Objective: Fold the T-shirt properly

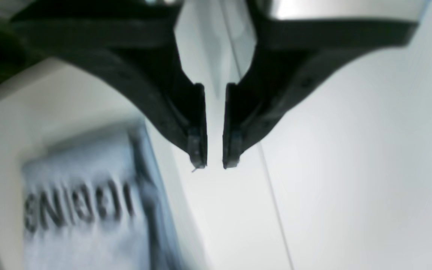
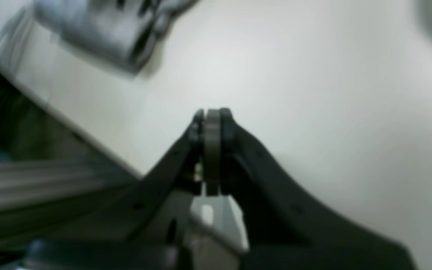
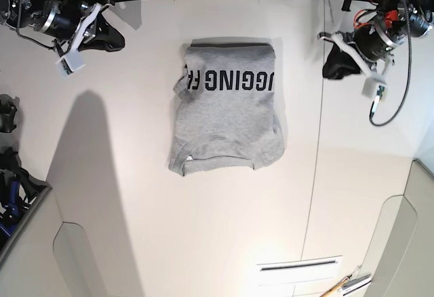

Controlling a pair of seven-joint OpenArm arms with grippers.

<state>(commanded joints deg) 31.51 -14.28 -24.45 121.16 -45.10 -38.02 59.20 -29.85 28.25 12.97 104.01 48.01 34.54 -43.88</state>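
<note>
T-shirt (image 3: 224, 110) is lying folded on table (image 3: 203, 243); left gripper (image 3: 337, 64) and right gripper (image 3: 108, 39) are flanking it, well apart.

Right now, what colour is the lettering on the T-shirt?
Black block letters on the heather-grey T-shirt; clearest in the base view.

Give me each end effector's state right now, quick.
Left end effector: open by a narrow gap, holding nothing.
Right end effector: closed, empty; the T-shirt lies apart on the table.

A white counter (image 3: 203, 243) fills the scene, a thin seam (image 3: 313, 175) running near to far on its right. What may be a dark bin (image 3: 17, 209) sits at the near left edge.
</note>
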